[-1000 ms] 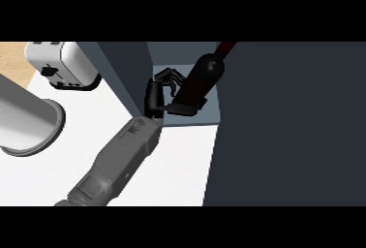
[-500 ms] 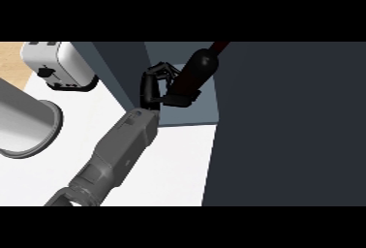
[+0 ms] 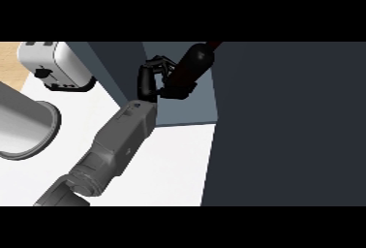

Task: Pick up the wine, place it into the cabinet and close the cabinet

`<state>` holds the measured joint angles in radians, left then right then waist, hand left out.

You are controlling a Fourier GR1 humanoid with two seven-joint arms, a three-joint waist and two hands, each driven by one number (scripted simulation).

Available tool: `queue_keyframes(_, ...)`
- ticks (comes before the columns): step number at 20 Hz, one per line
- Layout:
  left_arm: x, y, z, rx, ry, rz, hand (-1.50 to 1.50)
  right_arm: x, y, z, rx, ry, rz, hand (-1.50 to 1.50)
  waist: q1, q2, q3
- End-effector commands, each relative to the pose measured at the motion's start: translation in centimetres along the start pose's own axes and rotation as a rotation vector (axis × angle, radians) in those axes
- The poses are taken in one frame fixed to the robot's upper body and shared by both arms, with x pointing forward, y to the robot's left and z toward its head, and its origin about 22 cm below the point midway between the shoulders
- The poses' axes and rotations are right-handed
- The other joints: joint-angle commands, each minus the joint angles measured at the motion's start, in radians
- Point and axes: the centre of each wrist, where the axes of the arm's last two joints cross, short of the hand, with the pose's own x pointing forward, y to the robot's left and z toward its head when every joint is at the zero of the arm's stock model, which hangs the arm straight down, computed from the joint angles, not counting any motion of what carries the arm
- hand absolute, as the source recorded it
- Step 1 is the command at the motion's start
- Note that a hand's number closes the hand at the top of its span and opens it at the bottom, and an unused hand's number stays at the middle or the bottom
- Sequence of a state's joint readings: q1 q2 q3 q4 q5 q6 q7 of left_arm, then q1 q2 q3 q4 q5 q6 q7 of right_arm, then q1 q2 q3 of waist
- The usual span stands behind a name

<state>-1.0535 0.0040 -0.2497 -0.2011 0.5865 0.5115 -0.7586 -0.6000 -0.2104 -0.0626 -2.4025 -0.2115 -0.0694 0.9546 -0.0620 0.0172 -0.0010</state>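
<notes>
As I look down from my head view, my left hand (image 3: 151,80) has its fingers (image 3: 146,77) curled round the dark wine (image 3: 187,69) bottle, holding it tilted inside the open cabinet (image 3: 182,104), above its blue-grey shelf. A dark cabinet door (image 3: 286,126) stands just right of it. On the white table (image 3: 164,164) sit a toaster (image 3: 53,65) and a grey cylinder (image 3: 22,123).
</notes>
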Motion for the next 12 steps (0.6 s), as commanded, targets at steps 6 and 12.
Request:
queue_keyframes(6, 0.3, 0.8, -1.2, 0.041, 0.010, -0.140, 1.50, -0.1, 0.5, 0.8, 0.026, -0.035, -0.031, -1.50, -0.016, 0.011, 0.000)
queue_keyframes(12, 0.0, 1.5, -1.3, 0.085, 0.051, -0.171, 1.50, 0.4, -0.2, 0.6, 0.029, -0.051, -0.027, -1.50, -0.029, 0.016, 0.000)
